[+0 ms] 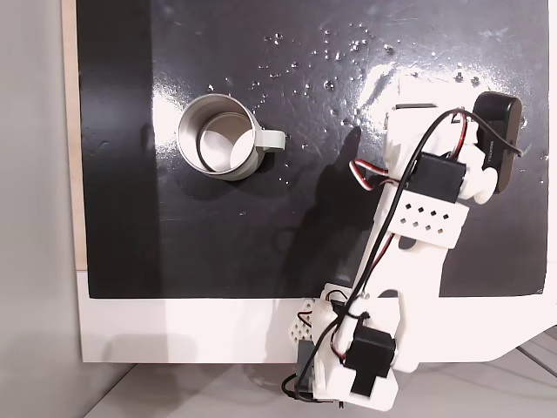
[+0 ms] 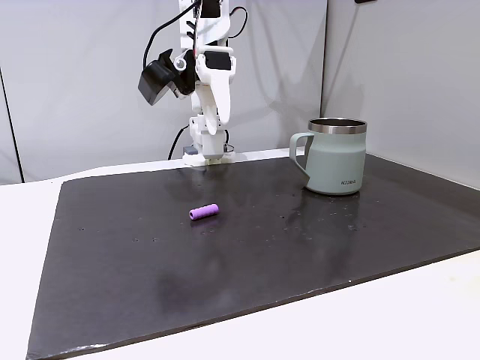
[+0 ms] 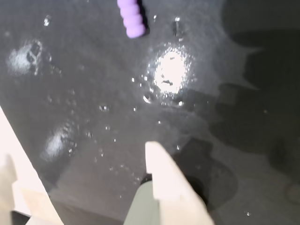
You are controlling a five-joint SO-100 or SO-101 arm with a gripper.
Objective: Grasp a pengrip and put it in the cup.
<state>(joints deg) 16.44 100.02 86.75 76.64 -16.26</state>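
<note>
There is one pengrip (image 2: pixel 204 212) and one cup (image 2: pixel 336 157). The pengrip lies on its side on the black mat (image 2: pixel 225 262) that covers the white table (image 2: pixel 375 330), well apart from the cup. In a fixed view from above, the cup (image 1: pixel 218 137) stands upright with its handle to the right, and nothing is visible inside it. In the wrist view, the pengrip (image 3: pixel 131 18) lies at the top edge, far from the tool (image 3: pixel 79 159). The tool is released, its fingers spread apart above the mat, holding nothing.
</note>
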